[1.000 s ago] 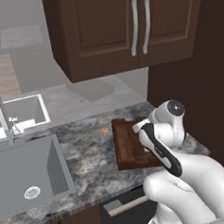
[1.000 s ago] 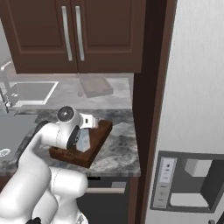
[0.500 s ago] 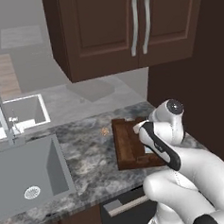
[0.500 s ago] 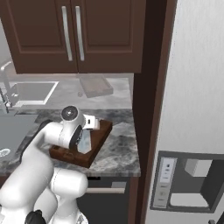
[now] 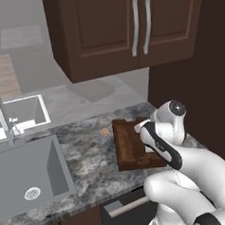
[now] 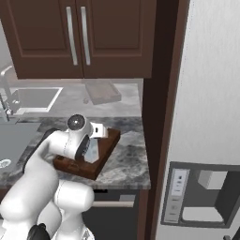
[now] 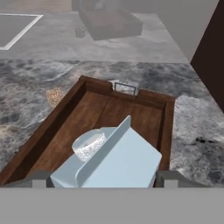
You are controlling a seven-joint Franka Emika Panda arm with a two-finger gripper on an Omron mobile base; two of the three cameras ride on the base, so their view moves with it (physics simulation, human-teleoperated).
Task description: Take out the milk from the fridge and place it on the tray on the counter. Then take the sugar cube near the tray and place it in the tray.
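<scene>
1 of 2 items: the milk (image 7: 114,162) sits inside the tray (image 7: 59,125), gabled top toward my hand camera.
gripper: gripper (image 7: 100,178) straddles the carton, tips on either side at the near end of the tray; jaws stand wide, and i cannot tell if the pads press the carton or have let go.
tray: on the counter (image 5: 89,156), right of the sink (image 5: 28,175), close to the dark panel beside the fridge (image 6: 211,117).
sugar cube: the sugar cube (image 7: 54,95) lies on the stone just left of the tray, apart from its wall.
step in hand: setting the milk down, i judge.
how i'd do it well: make sure the carton stands flat on the tray floor, keep the jaws wide, lift straight up clear of the gable before swinging left.
risk: a tip clipping the carton could topple it.
</scene>
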